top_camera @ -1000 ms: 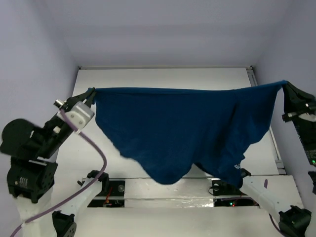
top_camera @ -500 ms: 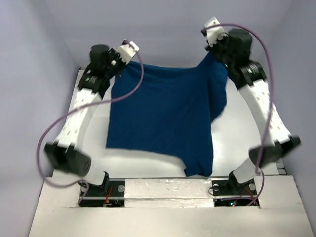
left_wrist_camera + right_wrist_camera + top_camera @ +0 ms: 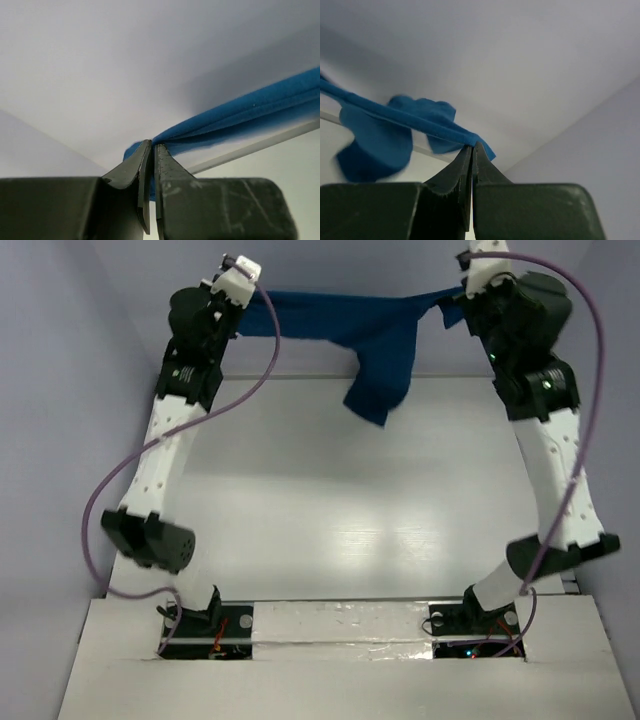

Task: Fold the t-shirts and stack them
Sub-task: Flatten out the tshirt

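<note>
Spreading step, by the look of it: left pincer [image 3: 248,290] pressed tight on one corner of the shirt [image 3: 378,350], right pincer [image 3: 455,302] nipping the other, cloth strung taut between them. One bunched tail hangs below that line, nearer the right pincer, above the far edge of the counter [image 3: 340,500]. Both arms reach long and forward, nearly straight, wrists high. Next move, I reckon: lower both together and draw back, laying the shirt flat without the tail tucking under
</note>
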Robot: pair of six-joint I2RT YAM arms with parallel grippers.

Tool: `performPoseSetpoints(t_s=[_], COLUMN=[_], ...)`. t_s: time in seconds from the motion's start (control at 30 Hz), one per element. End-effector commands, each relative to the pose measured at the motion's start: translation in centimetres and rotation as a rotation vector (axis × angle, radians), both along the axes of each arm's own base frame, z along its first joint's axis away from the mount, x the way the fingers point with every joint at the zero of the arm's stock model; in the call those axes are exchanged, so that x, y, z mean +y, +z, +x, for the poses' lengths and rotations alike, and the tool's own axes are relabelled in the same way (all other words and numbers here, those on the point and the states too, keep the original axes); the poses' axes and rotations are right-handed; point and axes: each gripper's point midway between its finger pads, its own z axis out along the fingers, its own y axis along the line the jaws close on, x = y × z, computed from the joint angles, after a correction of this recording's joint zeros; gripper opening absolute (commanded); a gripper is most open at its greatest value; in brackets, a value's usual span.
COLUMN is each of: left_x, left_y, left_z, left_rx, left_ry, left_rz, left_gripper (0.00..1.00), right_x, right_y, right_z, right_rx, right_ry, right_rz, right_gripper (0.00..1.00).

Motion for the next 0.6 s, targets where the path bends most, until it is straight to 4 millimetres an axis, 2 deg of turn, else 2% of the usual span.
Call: performPoseSetpoints(t_s=[0.0,0.03,0.07,0.1,0.13,0.17,0.2,0.23,0.27,0.3,0.33,0.37,0.4,0.43,0.5,0.53,0.57], left_x=[1.5,1.2,1.3,-0.3,-0.7,-0.8,-1.1,-1.3,-1.8,-1.9,-1.9,-1.9,-1.9,-1.8,-1.9,-1.9,-2.0], left_y=[7.6,6.6,4.3,2.7,1.0,-0.9,-4.2,-5.8,-8.4,-11.8,-13.3,-15.5,-18.2,-19.3,-22.4,-23.2,-24.1], left_z=[-7.8,-8.5,-9.8,-10.5,-11.1,-11.7,-12.6,-13.1,-13.9,-14.8,-15.3,-16.0,-16.9,-17.3,-18.6,-19.1,-20.0], left_rx=[-0.236,-0.221,-0.178,-0.142,-0.103,-0.061,0.001,0.03,0.097,0.159,0.185,0.234,0.285,0.308,0.384,0.409,0.446], left_ry=[-0.026,-0.055,-0.065,-0.146,-0.177,-0.191,-0.216,-0.236,-0.262,-0.279,-0.29,-0.306,-0.32,-0.322,-0.349,-0.363,-0.379], left_rz=[-0.115,-0.107,-0.1,-0.091,-0.075,-0.064,-0.058,-0.042,-0.023,-0.011,0.01,0.032,0.045,0.047,0.068,0.075,0.081], left_gripper=[0.0,0.0,0.0,0.0,0.0,0.0,0.0,0.0,0.0,0.0,0.0,0.0,0.0,0.0,0.0,0.0,0.0], right_x=[-2.4,-2.3,-2.2,-2.1,-1.5,-1.1,-0.8,0.2,0.9,1.2,2.4,2.8,3.2,3.4,4.8,4.9,5.2], right_y=[6.0,4.3,3.2,1.9,0.4,-2.8,-4.8,-7.7,-11.5,-14.3,-16.6,-18.6,-21.6,-24.1,-27.5,-30.5,-31.6], right_z=[-6.3,-7.0,-7.3,-7.6,-7.8,-8.0,-8.1,-8.4,-8.3,-9.2,-9.8,-10.4,-11.0,-12.2,-14.2,-15.8,-16.7], right_rx=[-0.217,-0.166,-0.142,-0.121,-0.091,-0.019,0.036,0.125,0.222,0.318,0.389,0.454,0.546,0.647,0.778,0.9,0.947], right_ry=[-0.023,-0.005,0.004,0.015,0.052,0.077,0.096,0.157,0.189,0.22,0.296,0.33,0.363,0.395,0.508,0.539,0.589], right_rz=[0.107,0.094,0.091,0.075,0.058,0.037,0.021,0.0,-0.023,-0.042,-0.048,-0.072,-0.082,-0.09,-0.114,-0.132,-0.157], right_gripper=[0.0,0.0,0.0,0.0,0.0,0.0,0.0,0.0,0.0,0.0,0.0,0.0,0.0,0.0,0.0,0.0,0.0])
